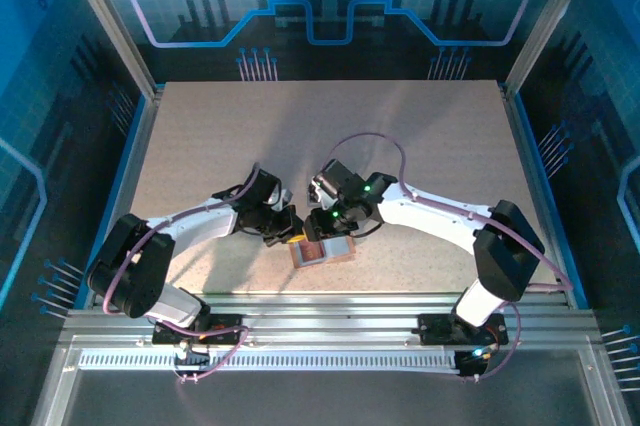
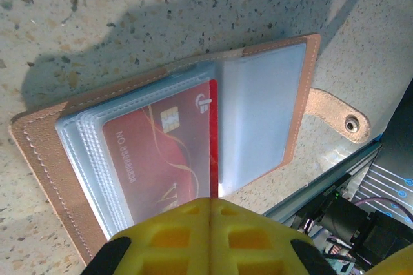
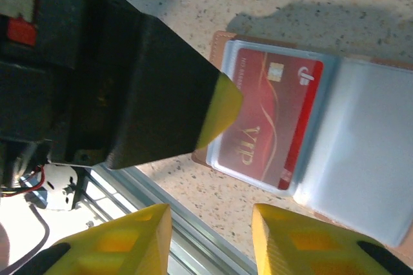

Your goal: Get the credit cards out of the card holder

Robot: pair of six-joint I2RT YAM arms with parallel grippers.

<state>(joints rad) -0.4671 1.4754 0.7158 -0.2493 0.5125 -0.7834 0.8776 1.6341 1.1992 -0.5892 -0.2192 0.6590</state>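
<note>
1. The card holder (image 1: 322,249) lies open on the surface (image 1: 430,136), low and centre in the top view.
2. A red card (image 2: 161,152) sits in a clear pocket, left of the fold.
3. The left hand (image 2: 210,213) is clenched, its fingers pressed together at the card holder's upper-left corner.
4. The right hand (image 3: 210,230) is released, its fingers apart and grasping nothing.

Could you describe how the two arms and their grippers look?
The left arm and right arm have white links, black joints and looping mauve cables. A green light glows on the right wrist. The gripper fingers are yellow, moulded with square recesses.
</note>
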